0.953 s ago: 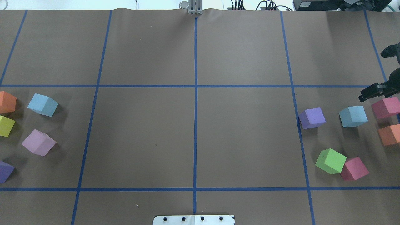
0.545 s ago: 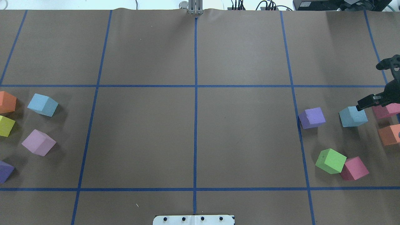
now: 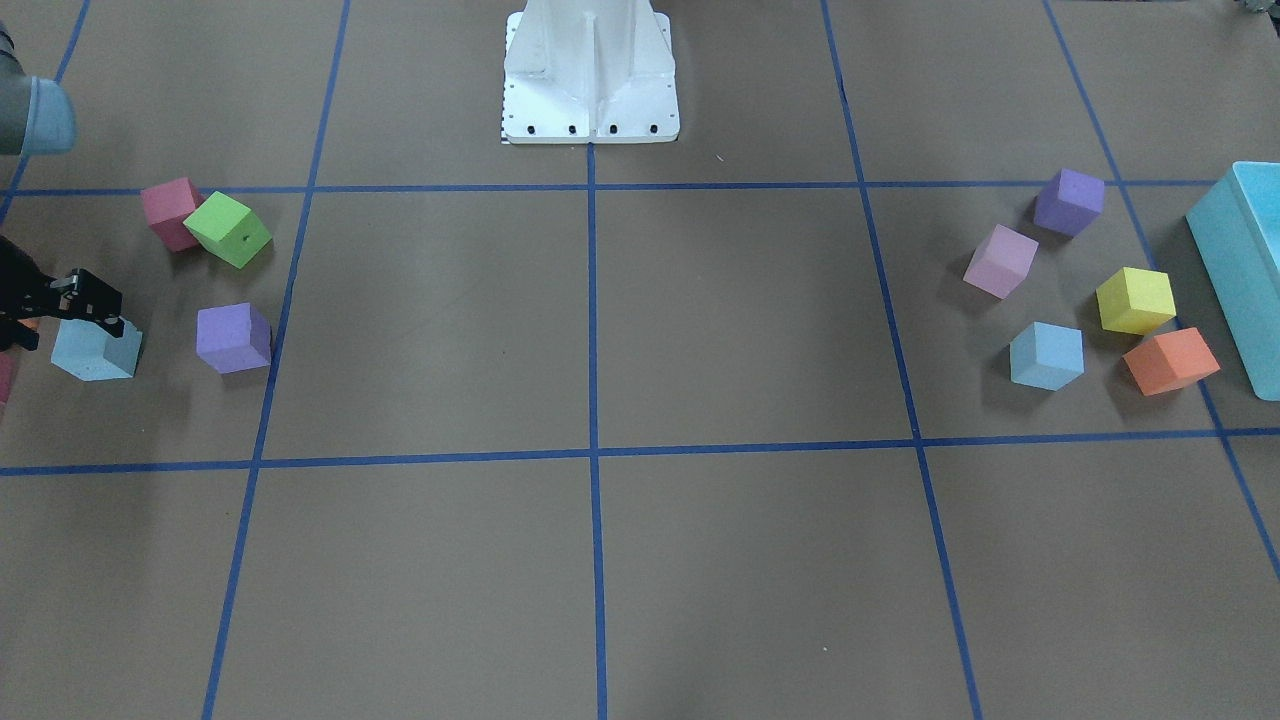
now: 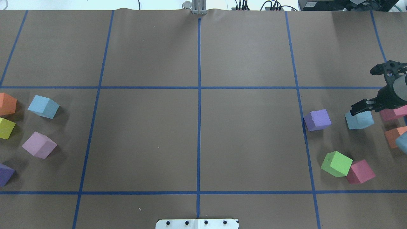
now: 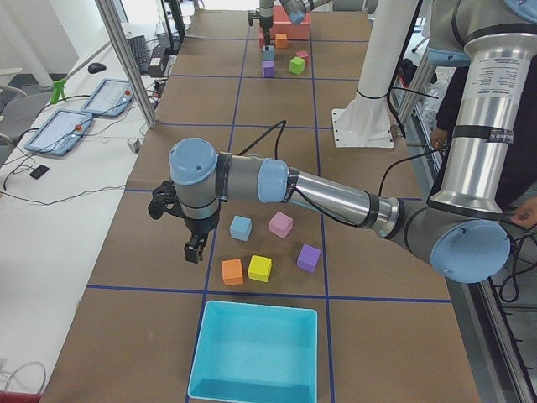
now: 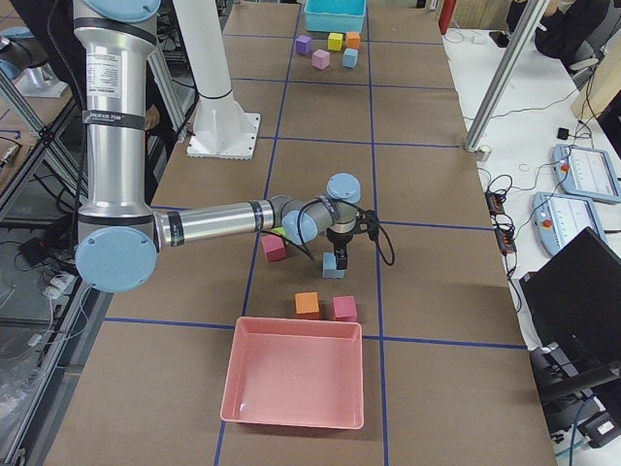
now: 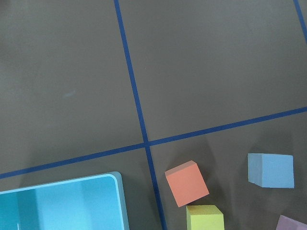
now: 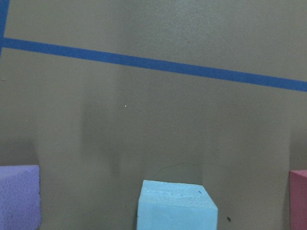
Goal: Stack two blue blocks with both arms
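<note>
One pale blue block [image 4: 361, 121] lies on the right side of the table, also seen in the front view [image 3: 95, 352] and low in the right wrist view [image 8: 176, 206]. My right gripper [image 4: 369, 109] hangs just above it, open and empty; one finger [image 3: 98, 303] overlaps the block's top edge. The other blue block [image 4: 43, 106] lies on the left, also in the left wrist view [image 7: 271, 170]. My left gripper [image 5: 195, 248] shows only in the exterior left view, above the table beside the orange cube [image 5: 232, 270]; I cannot tell whether it is open or shut.
Purple [image 4: 317, 120], green [image 4: 336, 163], two pink-red [image 4: 361, 171] and orange [image 4: 394, 136] cubes surround the right blue block. Orange [image 4: 7, 104], yellow [image 4: 6, 128], lilac [image 4: 39, 145] and purple cubes lie on the left. A turquoise box [image 3: 1240, 270] and a pink tray [image 6: 291, 374] stand at the table's ends.
My right gripper has moved leftward and lower in the overhead view, from beside the pink cube to over the right blue block. No block has moved.
</note>
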### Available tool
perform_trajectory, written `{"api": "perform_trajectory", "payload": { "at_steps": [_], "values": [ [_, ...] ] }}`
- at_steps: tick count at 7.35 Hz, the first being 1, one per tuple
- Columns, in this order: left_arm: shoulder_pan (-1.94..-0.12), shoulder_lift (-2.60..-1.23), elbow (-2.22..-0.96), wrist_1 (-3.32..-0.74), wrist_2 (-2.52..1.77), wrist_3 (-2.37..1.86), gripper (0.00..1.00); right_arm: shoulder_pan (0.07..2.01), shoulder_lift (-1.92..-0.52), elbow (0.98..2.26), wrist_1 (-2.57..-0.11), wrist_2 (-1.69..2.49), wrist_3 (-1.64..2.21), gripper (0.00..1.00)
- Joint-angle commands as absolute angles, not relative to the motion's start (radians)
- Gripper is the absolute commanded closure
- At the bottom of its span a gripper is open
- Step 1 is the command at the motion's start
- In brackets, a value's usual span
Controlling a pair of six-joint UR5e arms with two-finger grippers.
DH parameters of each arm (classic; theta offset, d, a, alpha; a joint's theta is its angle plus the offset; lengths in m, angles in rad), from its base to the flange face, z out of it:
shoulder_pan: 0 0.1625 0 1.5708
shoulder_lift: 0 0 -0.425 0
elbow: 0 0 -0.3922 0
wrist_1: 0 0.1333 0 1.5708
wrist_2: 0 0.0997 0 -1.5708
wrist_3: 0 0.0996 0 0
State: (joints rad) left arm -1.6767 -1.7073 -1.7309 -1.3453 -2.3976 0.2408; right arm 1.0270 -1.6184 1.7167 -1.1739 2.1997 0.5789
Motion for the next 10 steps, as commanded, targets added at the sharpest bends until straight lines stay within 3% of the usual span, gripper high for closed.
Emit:
{"api": "perform_trajectory", "payload": {
  "at_steps": [1, 4, 10],
  "values": [
    [-1.677, -1.707, -1.732, -1.345, -2.398, 0.241, 0.02, 1.017, -1.618, 1.697, -1.169, 2.178, 0.577, 0.0],
    [-1.677, -1.707, -1.733, -1.345, -2.398, 0.241, 0.02, 1.014, -1.617, 1.631, -1.087, 2.161, 0.577, 0.0],
    [-1.677, -1.707, -1.73, -1.345, -2.396, 0.241, 0.02, 0.993, -1.615, 1.628, -1.075, 2.161, 0.595, 0.02]
  ]
}}
